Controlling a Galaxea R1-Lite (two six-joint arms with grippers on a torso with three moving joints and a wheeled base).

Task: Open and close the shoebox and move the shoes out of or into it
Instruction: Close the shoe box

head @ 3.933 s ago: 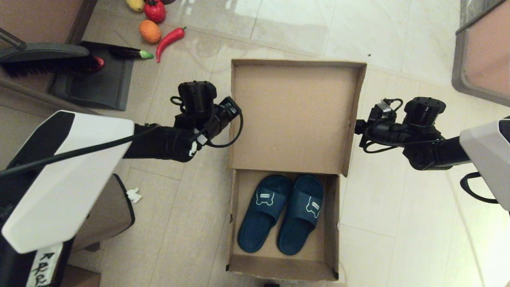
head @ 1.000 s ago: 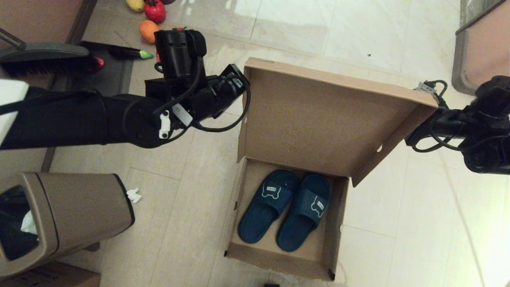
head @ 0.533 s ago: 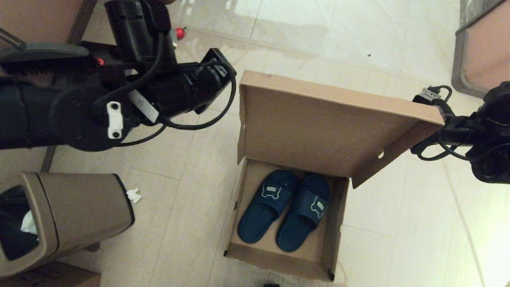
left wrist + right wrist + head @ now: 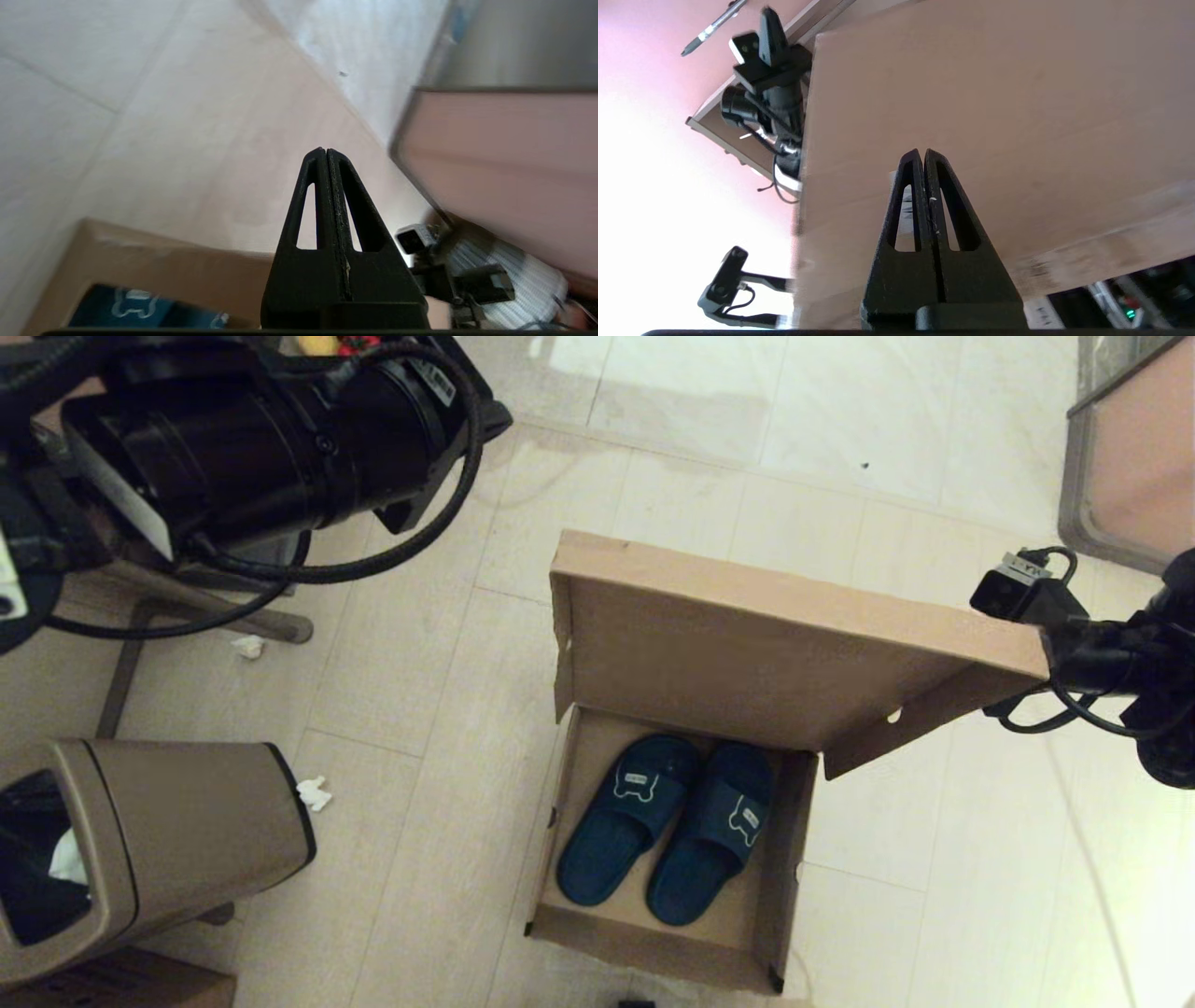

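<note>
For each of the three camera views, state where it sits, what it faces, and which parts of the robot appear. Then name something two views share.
Head view: high, looking down at the open shoebox with the shoes; both arms show.
Left wrist view: behind the shut left gripper, facing floor and box.
Right wrist view: behind the shut right gripper, against the lid.
Shared: head and left wrist views both show the shoes.

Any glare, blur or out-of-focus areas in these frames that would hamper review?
Head view: sharp; window glare on the far floor tiles; left arm looms dark and close. Left wrist view: left gripper crisp, shoebox and shoes soft and smeared. Right wrist view: one side blown out white; shoebox lid fills the frame with streaked edges behind the shut right gripper.
</note>
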